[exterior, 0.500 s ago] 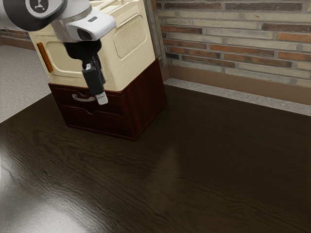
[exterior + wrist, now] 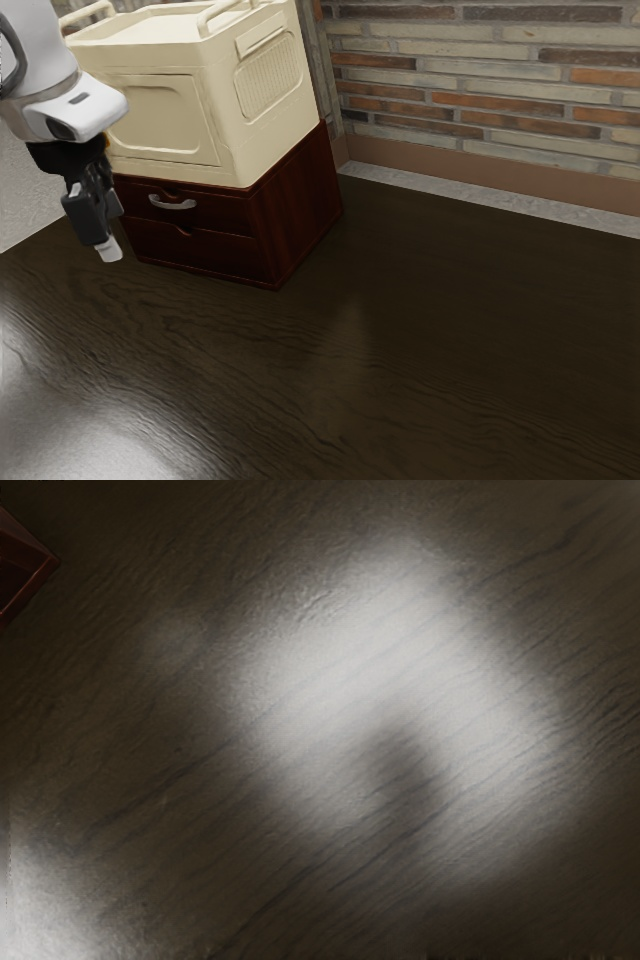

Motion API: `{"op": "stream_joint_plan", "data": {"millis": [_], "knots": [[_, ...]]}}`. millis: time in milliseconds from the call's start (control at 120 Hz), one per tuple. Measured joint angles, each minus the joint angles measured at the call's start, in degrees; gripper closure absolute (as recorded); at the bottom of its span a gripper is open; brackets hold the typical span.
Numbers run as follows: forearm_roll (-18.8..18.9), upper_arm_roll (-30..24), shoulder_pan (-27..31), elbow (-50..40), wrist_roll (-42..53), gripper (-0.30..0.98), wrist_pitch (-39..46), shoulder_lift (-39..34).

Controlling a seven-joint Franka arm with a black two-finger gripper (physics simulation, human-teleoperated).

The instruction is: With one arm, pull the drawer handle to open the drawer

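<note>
Handle (image 2: 172,205), exterior view's left, long axis across drawer (image 2: 225,214); apparently up-right of my gripper (image 2: 109,250), whose spread I cannot tell.

The exterior view's upper left has one cabinet (image 2: 305,200), two drawers (image 2: 225,215), one metal handle (image 2: 173,204) and one cream box (image 2: 160,115) with two rails (image 2: 205,18). There is one pincer (image 2: 108,250) at left, one table (image 2: 400,350).
</note>
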Motion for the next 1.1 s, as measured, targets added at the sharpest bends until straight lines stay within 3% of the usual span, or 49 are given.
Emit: {"op": "stream_joint_plan", "data": {"millis": [475, 800, 1100], "knots": [[1.05, 4.33, 3.88, -1.15, 27.61, 0.02, 13.96, 5.04], [-8.24, 7.45, 5.10, -2.32, 46.82, 0.17, 28.89, 11.02], [-12.66, 8.51, 7.66, -2.01, 60.64, 0.30, 36.71, 15.72]]}}
